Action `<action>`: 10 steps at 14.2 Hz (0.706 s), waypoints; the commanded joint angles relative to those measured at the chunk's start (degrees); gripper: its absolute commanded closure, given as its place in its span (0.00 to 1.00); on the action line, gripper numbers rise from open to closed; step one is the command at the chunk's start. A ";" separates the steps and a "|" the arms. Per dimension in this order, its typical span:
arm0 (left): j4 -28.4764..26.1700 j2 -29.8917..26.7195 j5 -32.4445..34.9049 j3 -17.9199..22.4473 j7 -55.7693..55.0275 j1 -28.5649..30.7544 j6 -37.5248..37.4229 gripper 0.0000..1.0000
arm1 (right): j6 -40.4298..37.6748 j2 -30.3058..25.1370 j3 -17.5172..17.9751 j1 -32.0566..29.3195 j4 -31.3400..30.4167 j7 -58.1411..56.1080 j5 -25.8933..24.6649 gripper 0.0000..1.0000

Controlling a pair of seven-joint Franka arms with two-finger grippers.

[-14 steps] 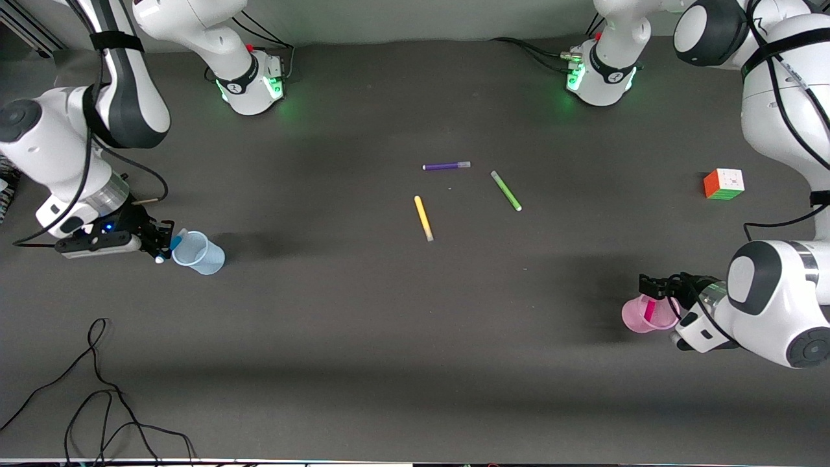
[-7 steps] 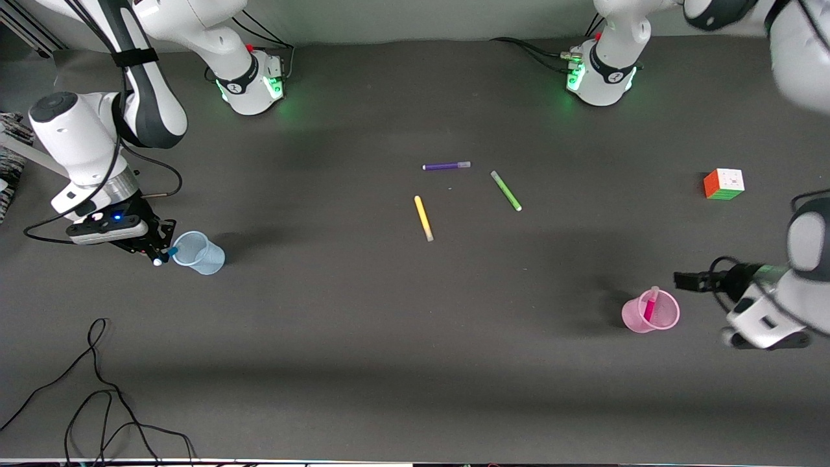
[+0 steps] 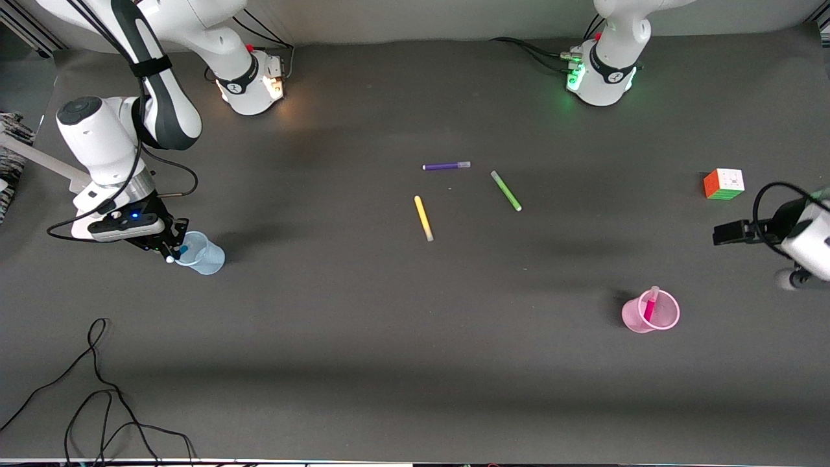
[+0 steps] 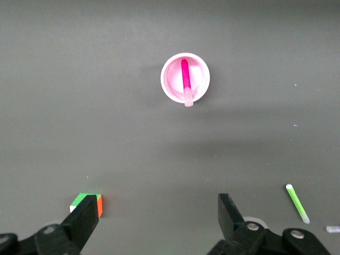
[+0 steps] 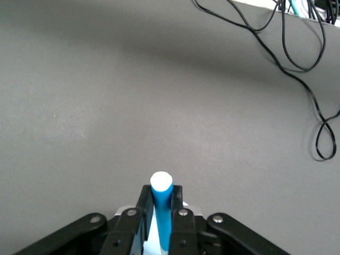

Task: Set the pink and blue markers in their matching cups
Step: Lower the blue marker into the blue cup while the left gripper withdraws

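Observation:
The pink marker stands tilted in the pink cup, its pale end above the rim. In the left wrist view the marker lies across that cup. My left gripper is open and empty, raised over the table between the cup and a colour cube; its own view shows it open. My right gripper is shut on the blue marker at the rim of the pale blue cup. The right wrist view shows the jaws clamped on the marker.
A purple pen, a green pen and a yellow pen lie mid-table. The cube and green pen also show in the left wrist view. Black cables lie near the front edge at the right arm's end.
My left gripper let go of the pink marker, left it in the pink cup, and rose away toward the cube. My right gripper shifted over the blue cup, turning the blue marker more upright.

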 commanded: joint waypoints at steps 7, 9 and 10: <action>-11.37 -14.39 -2.06 7.89 1.35 -10.25 2.36 0.00 | -19.16 -2.72 -0.25 0.74 8.58 4.11 -0.21 0.00; -11.28 -15.10 -2.23 10.43 1.43 -13.22 0.69 0.00 | -32.52 -2.72 -0.34 3.02 17.09 6.40 0.23 0.00; -11.28 -15.19 -2.32 12.36 1.43 -15.33 0.51 0.00 | -39.89 -2.46 -0.25 3.46 21.92 7.72 0.50 0.00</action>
